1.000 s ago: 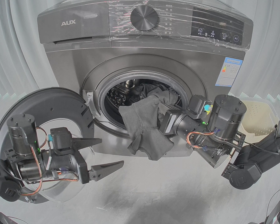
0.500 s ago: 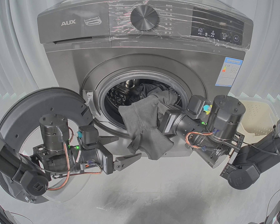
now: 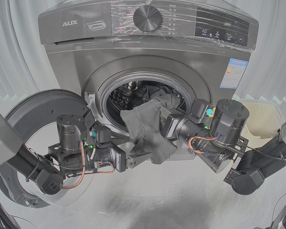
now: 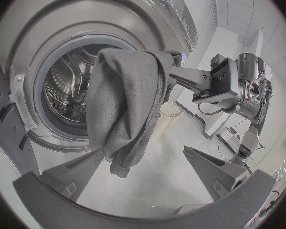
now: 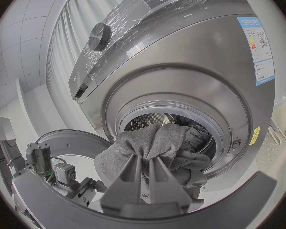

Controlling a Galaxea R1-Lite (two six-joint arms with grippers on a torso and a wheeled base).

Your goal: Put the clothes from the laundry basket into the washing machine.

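your right pincer is pinched shut on a grey cloth, right at the mouth of the washing machine. the top of the cloth is bunched up at the round hole. the rest of it hangs down outside, over the bottom of the ring and in front of the machine.

your left pincer is wide and holds nothing. it sits low, just under the hole, and the bottom end of the cloth hangs between its two fingers. you cannot tell if the cloth touches them.

more dark clothes already lie in the drum, piled up near the front behind the grey cloth, so they fill part of the way in.

the round door is swung open to the left, and your left arm is right in front of it. the cream laundry basket stands on the floor to the right of the machine, behind your right arm.

a big round knob sits on top under clear wrap. a blue sticker is on the front, and a pale curtain hangs behind.
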